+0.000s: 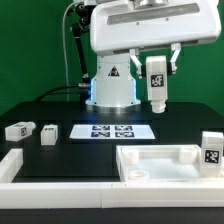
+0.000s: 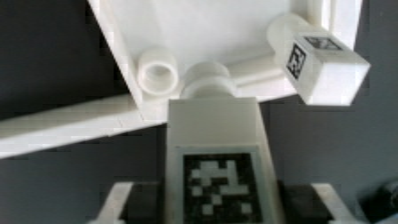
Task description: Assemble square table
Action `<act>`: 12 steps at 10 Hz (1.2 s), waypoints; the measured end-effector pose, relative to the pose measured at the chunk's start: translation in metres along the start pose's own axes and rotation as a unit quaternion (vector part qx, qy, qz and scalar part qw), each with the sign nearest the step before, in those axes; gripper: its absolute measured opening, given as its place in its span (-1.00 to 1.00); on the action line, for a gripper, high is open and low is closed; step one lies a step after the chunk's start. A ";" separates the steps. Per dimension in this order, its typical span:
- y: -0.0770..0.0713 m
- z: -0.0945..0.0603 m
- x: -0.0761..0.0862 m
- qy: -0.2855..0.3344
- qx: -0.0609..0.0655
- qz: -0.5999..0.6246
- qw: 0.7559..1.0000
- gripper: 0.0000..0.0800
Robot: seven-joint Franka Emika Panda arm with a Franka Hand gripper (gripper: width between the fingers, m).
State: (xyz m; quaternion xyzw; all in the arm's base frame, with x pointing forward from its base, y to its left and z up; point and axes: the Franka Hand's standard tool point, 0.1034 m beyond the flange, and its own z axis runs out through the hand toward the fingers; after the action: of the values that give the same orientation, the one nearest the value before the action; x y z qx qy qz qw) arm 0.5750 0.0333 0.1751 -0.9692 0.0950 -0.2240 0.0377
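The square table's white top (image 1: 150, 162) lies at the exterior view's right front, raised rim up. One tagged white leg (image 1: 210, 151) stands at its right corner. Two more legs (image 1: 20, 130) (image 1: 48, 134) lie on the black table at the left. My gripper (image 1: 157, 68) hangs high above the top's back edge, shut on a fourth leg (image 1: 156, 86) that points down. In the wrist view this held leg (image 2: 217, 150) sits between the fingers (image 2: 125, 200), its tip close to a round corner hole (image 2: 160, 72) of the top (image 2: 196, 35). The standing leg (image 2: 320, 65) shows beside it.
The marker board (image 1: 112, 130) lies flat in the middle, in front of the robot base (image 1: 112, 85). Long white L-shaped wall pieces (image 1: 14, 166) run along the front edge and the left front corner.
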 end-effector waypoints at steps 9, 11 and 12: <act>0.033 0.053 0.022 0.011 -0.030 -0.028 0.999 -0.28; 0.038 0.066 0.016 0.011 -0.036 -0.030 0.999 -0.28; 0.040 0.072 0.013 0.008 -0.039 -0.030 0.999 -0.28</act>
State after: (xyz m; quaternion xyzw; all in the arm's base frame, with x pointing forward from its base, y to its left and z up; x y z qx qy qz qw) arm 0.6114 -0.0061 0.1110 -0.9705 0.0745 -0.2294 -0.0074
